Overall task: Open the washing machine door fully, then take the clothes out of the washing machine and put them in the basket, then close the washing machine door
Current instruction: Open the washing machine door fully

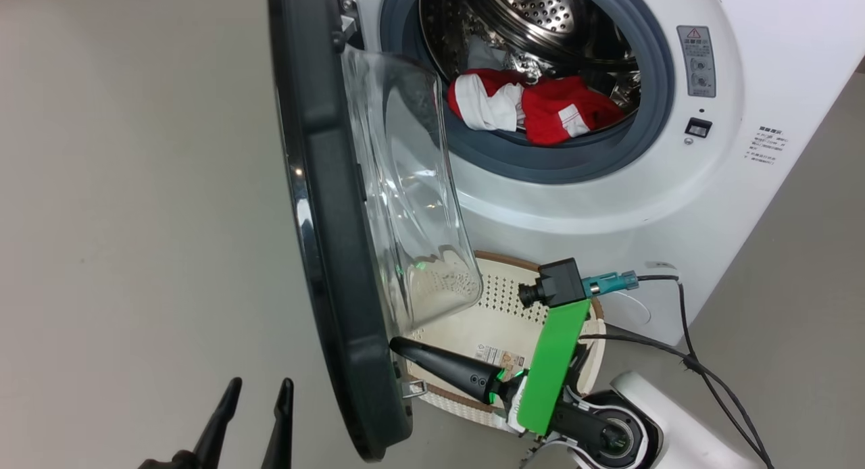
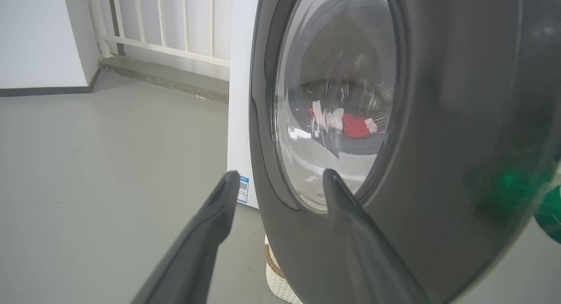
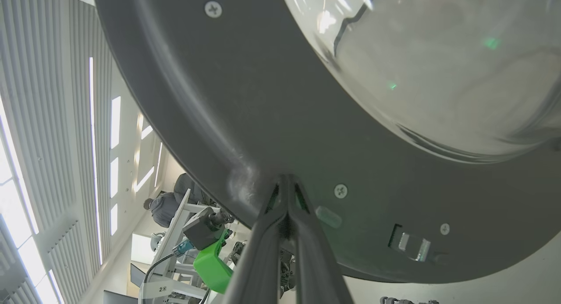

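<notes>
right claw (image 3: 285, 183) closed — against door (image 3: 210, 102)

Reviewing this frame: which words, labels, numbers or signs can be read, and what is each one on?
"2", followed by an unclear mark: on a white frame piece.
Red warning triangle: on the grey label on the washing machine; its text is too small to read.
Small printed lines on its front: too small.
Paper label in the basket: too small.
Blue sticker: blurred.

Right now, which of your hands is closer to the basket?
Right. My right hand, shut, hangs just over the basket, tips at the inner side of the washing machine door. My left hand, open, is on the door's outer side, apart from the basket.
</notes>
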{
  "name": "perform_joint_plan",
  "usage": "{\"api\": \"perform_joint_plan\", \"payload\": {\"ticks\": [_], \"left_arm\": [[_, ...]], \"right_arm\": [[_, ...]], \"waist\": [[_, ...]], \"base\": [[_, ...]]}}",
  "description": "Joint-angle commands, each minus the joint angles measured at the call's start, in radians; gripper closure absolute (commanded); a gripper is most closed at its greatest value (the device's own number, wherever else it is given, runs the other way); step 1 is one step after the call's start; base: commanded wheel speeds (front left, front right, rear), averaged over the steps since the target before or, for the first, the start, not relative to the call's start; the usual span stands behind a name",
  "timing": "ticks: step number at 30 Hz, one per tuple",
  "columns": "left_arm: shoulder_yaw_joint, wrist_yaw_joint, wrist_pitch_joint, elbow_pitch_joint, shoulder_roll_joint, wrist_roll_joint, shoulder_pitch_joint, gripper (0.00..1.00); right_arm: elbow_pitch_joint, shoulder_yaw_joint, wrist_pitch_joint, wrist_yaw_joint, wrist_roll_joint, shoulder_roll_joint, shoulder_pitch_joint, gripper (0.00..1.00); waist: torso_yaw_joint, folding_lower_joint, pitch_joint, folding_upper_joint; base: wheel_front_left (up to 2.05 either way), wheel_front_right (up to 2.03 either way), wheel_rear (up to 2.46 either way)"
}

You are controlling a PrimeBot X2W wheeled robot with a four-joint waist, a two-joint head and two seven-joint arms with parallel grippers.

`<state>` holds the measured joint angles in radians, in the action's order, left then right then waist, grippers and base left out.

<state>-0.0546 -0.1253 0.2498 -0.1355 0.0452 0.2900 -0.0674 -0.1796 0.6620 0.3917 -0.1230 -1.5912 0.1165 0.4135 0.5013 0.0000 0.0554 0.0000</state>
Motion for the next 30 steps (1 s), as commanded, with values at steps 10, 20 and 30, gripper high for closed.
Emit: {"api": "perform_joint_plan", "payload": {"ticks": [10,20,30], "left_arm": [[0.050,-0.005,0.012,0.030,0.005,0.004,0.021,0.00],[0.040,-0.005,0.012,0.014,0.005,0.001,0.021,0.00],[0.048,-0.005,0.012,0.001,0.005,-0.014,0.020,0.00]], "right_arm": [[0.001,0.015,-0.002,-0.008,0.004,-0.050,0.031,1.00],[-0.029,0.005,-0.089,-0.008,0.062,-0.017,-0.004,0.00],[-0.109,0.048,-0.264,-0.008,0.134,0.055,-0.051,0.00]], "waist": [[0.005,0.0000,0.015,0.0000],[-0.016,0.0000,-0.004,0.0000],[-0.056,0.0000,-0.013,0.0000]], "base": [[0.00,0.00,0.00],[0.00,0.00,0.00],[0.00,0.00,0.00]]}}
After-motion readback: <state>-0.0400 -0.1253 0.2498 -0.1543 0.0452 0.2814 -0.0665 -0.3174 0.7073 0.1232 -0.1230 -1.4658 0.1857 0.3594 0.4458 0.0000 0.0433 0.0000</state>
